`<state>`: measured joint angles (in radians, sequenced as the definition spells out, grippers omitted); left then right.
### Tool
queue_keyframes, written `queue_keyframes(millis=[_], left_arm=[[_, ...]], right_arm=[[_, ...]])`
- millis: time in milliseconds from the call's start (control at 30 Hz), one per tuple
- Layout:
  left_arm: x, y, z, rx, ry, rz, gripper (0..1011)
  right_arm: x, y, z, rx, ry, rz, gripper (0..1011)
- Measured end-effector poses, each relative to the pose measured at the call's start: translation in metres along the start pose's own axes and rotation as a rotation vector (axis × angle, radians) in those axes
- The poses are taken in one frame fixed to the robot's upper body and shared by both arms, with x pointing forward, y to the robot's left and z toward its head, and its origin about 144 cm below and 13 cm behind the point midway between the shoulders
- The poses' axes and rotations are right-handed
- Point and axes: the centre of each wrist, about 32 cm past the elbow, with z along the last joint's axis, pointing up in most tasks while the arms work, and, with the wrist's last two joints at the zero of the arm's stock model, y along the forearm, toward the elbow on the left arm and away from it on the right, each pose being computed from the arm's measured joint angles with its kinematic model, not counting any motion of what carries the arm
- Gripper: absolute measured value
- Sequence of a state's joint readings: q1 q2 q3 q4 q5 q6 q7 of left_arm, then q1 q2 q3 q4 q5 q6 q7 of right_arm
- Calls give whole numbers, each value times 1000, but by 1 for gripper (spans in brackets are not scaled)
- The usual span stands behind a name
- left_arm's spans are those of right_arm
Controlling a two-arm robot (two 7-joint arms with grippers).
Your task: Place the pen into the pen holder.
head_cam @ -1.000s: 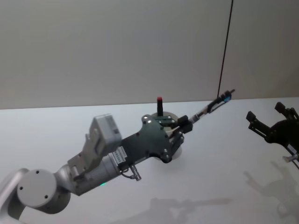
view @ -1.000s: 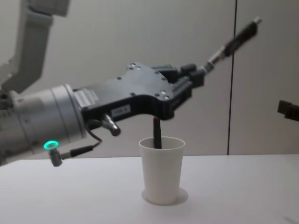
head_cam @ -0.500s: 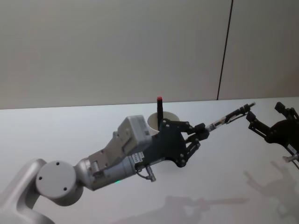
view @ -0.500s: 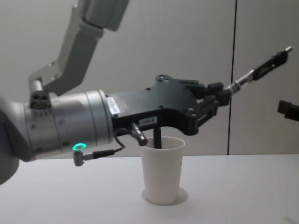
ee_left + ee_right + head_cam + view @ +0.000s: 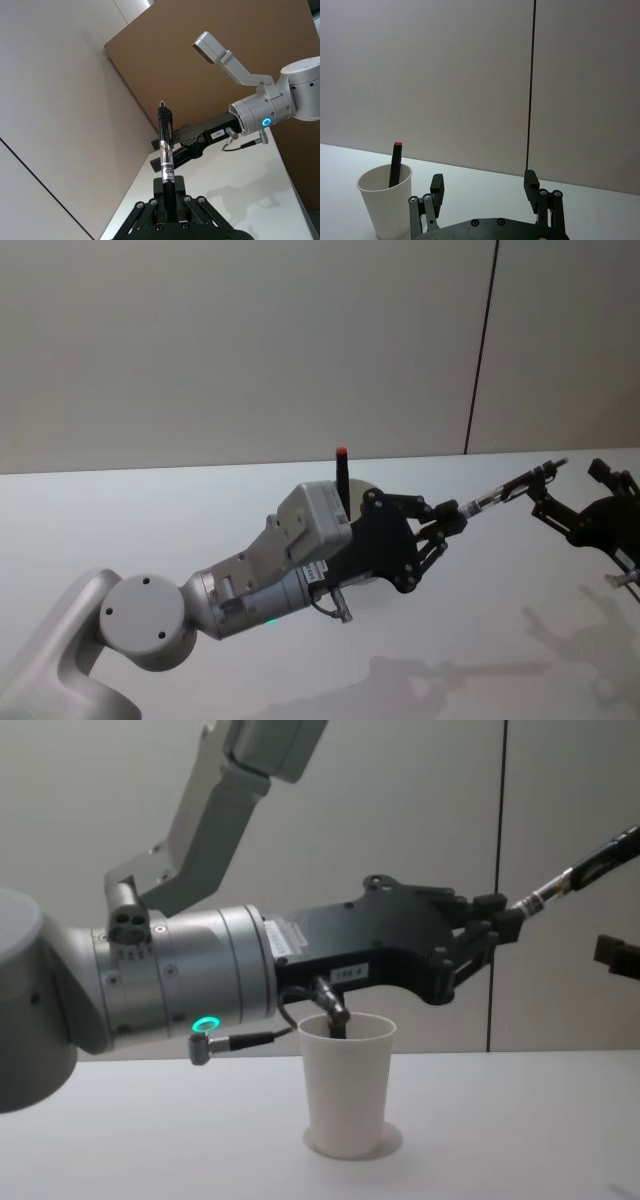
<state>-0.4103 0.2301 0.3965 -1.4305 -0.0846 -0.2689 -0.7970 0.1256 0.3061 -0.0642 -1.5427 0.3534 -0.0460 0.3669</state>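
Pale desk (image 5: pixel 150 1140): left claw (image 5: pixel 450 512), over tapered white paper cup (image 5: pixel 348 1090), is gripping slim black-and-clear pen (image 5: pixel 505 490) aslant, presumably for insertion; right claw (image 5: pixel 567 482) is idling agape.

We see the left gripper (image 5: pixel 447 515) and its thick wrist hanging just above the pen holder (image 5: pixel 348 1090), so the way straight down into the mouth is crowded. Inside, a red-tipped pen (image 5: pixel 395 162) stands at one side and leaves the rest of the mouth free. The pen (image 5: pixel 505 490) clamped in the left gripper sticks out sideways, its far end near the right gripper (image 5: pixel 568 480), whose fingers stand spread apart. We find bare table (image 5: pixel 150 1140) on both sides of the pen holder, and between it and the right gripper.
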Motion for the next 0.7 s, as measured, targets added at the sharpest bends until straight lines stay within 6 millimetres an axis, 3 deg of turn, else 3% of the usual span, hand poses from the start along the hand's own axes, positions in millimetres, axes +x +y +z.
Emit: queue_keyframes(millis=[700], left_arm=[[0, -7, 1, -8, -3, -3, 130]], right_arm=[[0, -2, 1, 6, -1, 2, 1001]])
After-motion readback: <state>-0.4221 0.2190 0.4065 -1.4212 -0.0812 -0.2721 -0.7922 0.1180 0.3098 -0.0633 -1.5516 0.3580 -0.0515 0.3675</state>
